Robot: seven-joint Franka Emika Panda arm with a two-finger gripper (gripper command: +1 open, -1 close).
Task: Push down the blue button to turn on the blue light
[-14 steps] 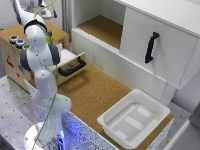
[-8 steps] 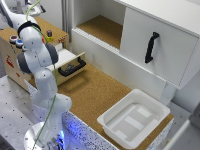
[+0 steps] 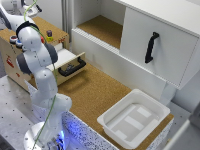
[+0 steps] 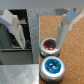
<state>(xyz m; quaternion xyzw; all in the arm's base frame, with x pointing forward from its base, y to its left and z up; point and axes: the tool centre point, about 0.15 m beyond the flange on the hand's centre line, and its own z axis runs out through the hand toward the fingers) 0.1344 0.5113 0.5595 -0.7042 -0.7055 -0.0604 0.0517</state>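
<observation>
In the wrist view the blue button (image 4: 52, 67), a round blue cap in a pale ring, sits on the cork-topped box. The red button (image 4: 50, 47) lies right beside it. My gripper (image 4: 40, 40) is open, its two white fingers (image 4: 67, 25) spread wide above the buttons. The red button lies about between the fingertips and the blue one just beyond it. I touch neither. In the exterior view the arm (image 3: 35, 55) reaches over the wooden box (image 3: 10, 57) at the exterior view's left and hides the gripper.
A small dark object (image 3: 49, 34) stands on the box top. An open drawer with a black handle (image 3: 72, 67) juts out beside the arm. A white bin (image 3: 162, 107) sits on the cork floor. A white cabinet door with a black handle (image 3: 150, 47) is at the exterior view's right.
The arm's upper part has shifted slightly toward the exterior view's left, over the wooden box. Nothing else has moved.
</observation>
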